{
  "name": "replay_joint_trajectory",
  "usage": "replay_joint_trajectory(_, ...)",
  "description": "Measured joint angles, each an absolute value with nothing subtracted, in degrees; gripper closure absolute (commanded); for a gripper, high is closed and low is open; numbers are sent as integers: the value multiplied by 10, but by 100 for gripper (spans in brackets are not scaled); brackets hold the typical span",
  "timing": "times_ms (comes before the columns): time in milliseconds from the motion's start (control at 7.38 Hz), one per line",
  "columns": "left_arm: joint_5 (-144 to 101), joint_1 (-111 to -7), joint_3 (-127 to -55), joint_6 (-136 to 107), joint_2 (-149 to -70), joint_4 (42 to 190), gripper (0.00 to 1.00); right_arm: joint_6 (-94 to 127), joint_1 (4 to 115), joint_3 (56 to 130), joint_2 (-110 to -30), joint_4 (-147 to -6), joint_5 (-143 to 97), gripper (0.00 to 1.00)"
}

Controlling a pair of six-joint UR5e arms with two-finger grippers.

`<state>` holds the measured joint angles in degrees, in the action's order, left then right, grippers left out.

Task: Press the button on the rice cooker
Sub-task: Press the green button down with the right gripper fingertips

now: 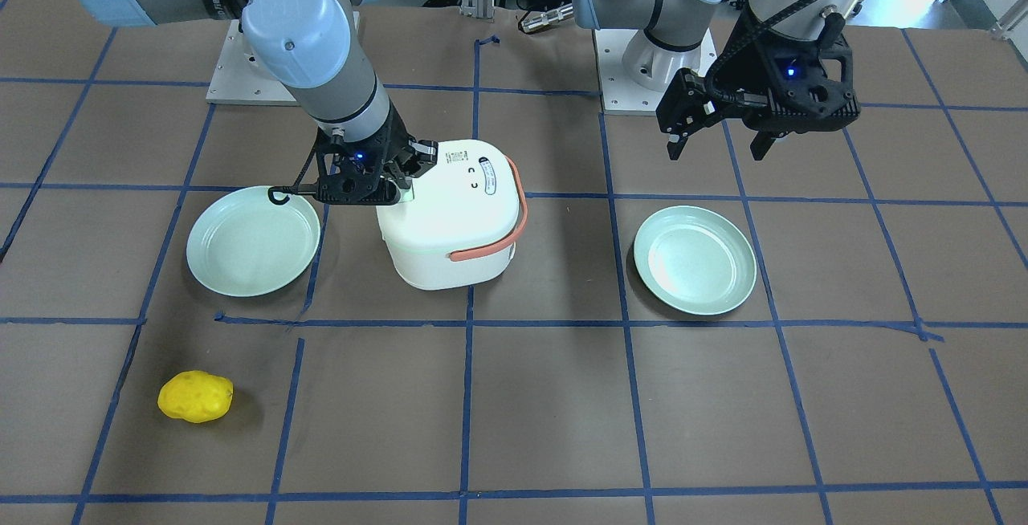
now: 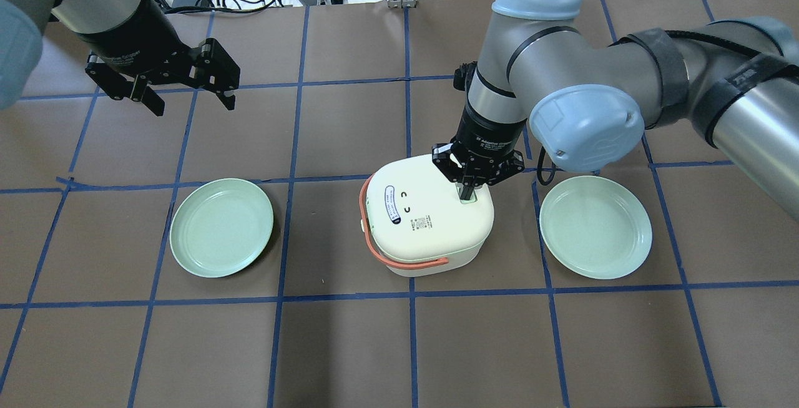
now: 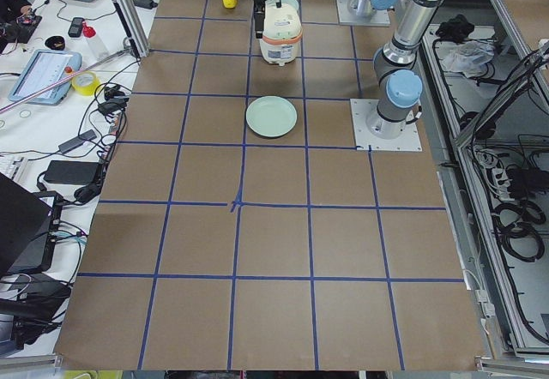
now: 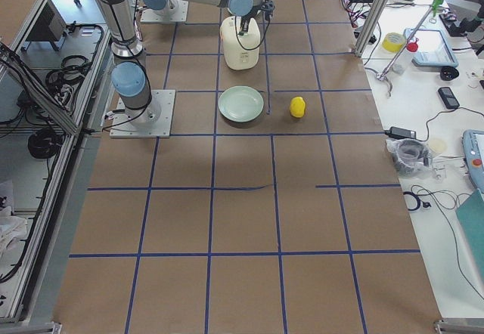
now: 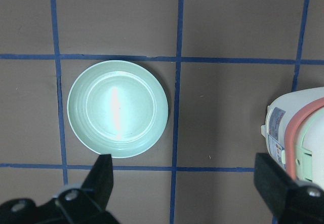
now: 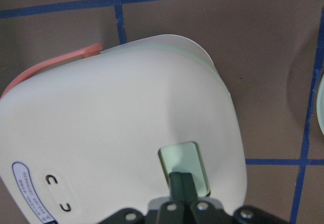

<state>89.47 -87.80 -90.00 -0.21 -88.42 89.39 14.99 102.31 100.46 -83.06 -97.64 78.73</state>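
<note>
The white rice cooker (image 2: pixel 427 221) with an orange handle stands mid-table; it also shows in the front view (image 1: pixel 450 220). Its pale mint button (image 6: pixel 179 158) sits in the lid near one edge. My right gripper (image 2: pixel 467 193) is shut and points down at a slight tilt, its joined fingertips (image 6: pixel 183 181) on the button's near part. In the front view the right gripper (image 1: pixel 399 188) is at the lid's edge. My left gripper (image 2: pixel 187 99) is open and empty, held high over the table, far from the cooker. Its fingers (image 5: pixel 101 176) frame a plate below.
Two mint-green plates flank the cooker: one on the left arm's side (image 2: pixel 221 227), one on the right arm's side (image 2: pixel 596 227). A yellow lumpy object (image 1: pixel 195 396) lies near the plate on the right arm's side. Cables and tools lie beyond the far edge.
</note>
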Motion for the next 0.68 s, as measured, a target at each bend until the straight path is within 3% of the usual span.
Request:
replay_joint_trajectory(136,895,-878,-900,-2,-884,894,0,153,1023,1004,-831,-977,788,100)
replay_joint_trajectory(271,895,-878,-900,-2,-884,894,0,162,1023,999,-833,-976,789,91)
replay_joint_trajectory(542,895,-878,-900,-2,-884,894,0,185,1023,965,-844,-962,788,14)
replay_joint_trajectory(678,895,-878,-900,-2,-884,894,0,191,1023,939,-851,-945,788,0)
